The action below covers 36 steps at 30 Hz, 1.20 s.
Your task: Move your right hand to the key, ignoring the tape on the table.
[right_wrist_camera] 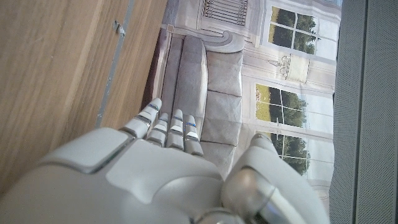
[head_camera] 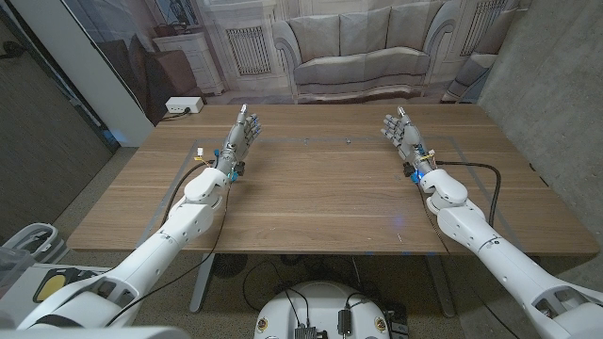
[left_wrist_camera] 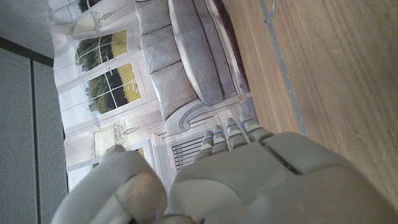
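The key (head_camera: 349, 141) is a tiny dark speck near the table's far edge, lying on a thin line of grey tape (head_camera: 283, 141). My right hand (head_camera: 403, 132) holds nothing and is a short way to the key's right, fingers stretched toward the far edge. In the right wrist view the right hand (right_wrist_camera: 155, 168) reaches along the wood, and the key (right_wrist_camera: 117, 26) is a small bump on the tape line ahead. On the table's left side, my left hand (head_camera: 239, 135) also holds nothing, its fingers extended.
Tape lines (head_camera: 468, 160) frame a rectangle on the wooden table (head_camera: 311, 202). A black cable (head_camera: 476, 168) trails from the right wrist over the table's right side. A white box (head_camera: 182, 105) sits on the far left corner. A printed sofa backdrop (head_camera: 363, 42) stands behind.
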Tool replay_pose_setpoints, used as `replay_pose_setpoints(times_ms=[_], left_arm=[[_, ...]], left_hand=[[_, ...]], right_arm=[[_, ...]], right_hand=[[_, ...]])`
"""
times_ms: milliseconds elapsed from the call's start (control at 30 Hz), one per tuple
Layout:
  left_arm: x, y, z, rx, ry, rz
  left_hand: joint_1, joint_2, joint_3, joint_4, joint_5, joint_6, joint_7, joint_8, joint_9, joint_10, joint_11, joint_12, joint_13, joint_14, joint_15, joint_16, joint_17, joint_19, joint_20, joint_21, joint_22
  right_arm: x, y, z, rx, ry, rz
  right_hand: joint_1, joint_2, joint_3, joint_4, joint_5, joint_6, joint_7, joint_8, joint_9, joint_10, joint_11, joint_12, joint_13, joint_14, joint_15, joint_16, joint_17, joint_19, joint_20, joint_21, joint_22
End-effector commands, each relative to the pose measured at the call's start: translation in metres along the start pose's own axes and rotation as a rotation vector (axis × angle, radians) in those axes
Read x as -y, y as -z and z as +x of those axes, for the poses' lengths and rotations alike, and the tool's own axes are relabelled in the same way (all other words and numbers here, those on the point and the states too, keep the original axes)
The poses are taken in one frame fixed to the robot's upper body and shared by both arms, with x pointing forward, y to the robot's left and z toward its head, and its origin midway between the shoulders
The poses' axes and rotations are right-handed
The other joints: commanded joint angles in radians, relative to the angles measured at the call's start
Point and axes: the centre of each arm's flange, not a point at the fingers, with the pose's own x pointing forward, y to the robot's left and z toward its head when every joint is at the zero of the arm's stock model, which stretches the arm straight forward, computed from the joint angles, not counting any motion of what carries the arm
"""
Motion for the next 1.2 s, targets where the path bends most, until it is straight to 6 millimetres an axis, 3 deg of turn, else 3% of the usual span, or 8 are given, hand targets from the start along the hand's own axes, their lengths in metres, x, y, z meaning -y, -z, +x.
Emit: replay_pose_setpoints(times_ms=[33,500,767,1200], left_arm=[[0.001,-0.001,0.005,0.016,0.024,-0.016],[-0.004,0.003,0.003,-0.002,0.04,-0.017],[-0.004,0.001,0.005,-0.003,0.049,-0.015],[-0.008,0.002,0.005,0.01,0.053,-0.027]], left_hand=[[0.012,0.003,-0.002,-0.003,0.008,0.008,0.004,0.006,0.001,0.015,0.0,0.008,0.003,0.003,0.002,0.004,0.002,0.005,-0.048,0.007,0.005],[0.033,0.019,0.002,-0.01,0.009,0.046,-0.001,0.014,0.002,0.042,-0.011,0.014,0.003,0.032,-0.004,0.01,0.002,0.033,-0.045,0.016,0.005],[0.045,0.026,0.005,-0.015,0.009,0.057,-0.018,0.015,0.002,0.058,-0.029,0.017,0.003,0.044,-0.012,0.01,0.002,0.042,-0.046,0.017,0.006],[0.058,0.032,0.007,-0.02,0.007,0.069,-0.017,0.015,0.002,0.067,-0.024,0.016,0.003,0.054,-0.014,0.01,0.002,0.052,-0.048,0.018,0.006]], right_arm=[[0.008,-0.006,-0.014,0.02,0.008,-0.033],[0.01,-0.007,-0.036,0.042,0.025,-0.015],[0.013,-0.007,-0.049,0.05,0.044,-0.013],[0.017,-0.015,-0.065,0.055,0.065,-0.03]], right_hand=[[0.004,0.005,0.007,-0.003,0.001,0.012,0.0,0.007,0.005,0.009,-0.002,0.005,0.005,0.007,-0.001,0.007,0.004,0.01,-0.018,0.009,0.002],[0.003,0.004,0.006,-0.004,0.0,0.017,-0.003,0.008,0.005,0.018,-0.003,0.007,0.005,0.014,-0.005,0.008,0.004,0.012,-0.016,0.008,0.002],[0.002,0.004,0.005,-0.005,0.0,0.018,-0.005,0.007,0.005,0.019,-0.003,0.007,0.005,0.014,-0.005,0.008,0.004,0.013,-0.016,0.008,0.002],[0.001,0.004,0.004,-0.005,-0.001,0.021,-0.005,0.008,0.005,0.022,-0.004,0.007,0.005,0.017,-0.004,0.008,0.004,0.015,-0.016,0.008,0.002]])
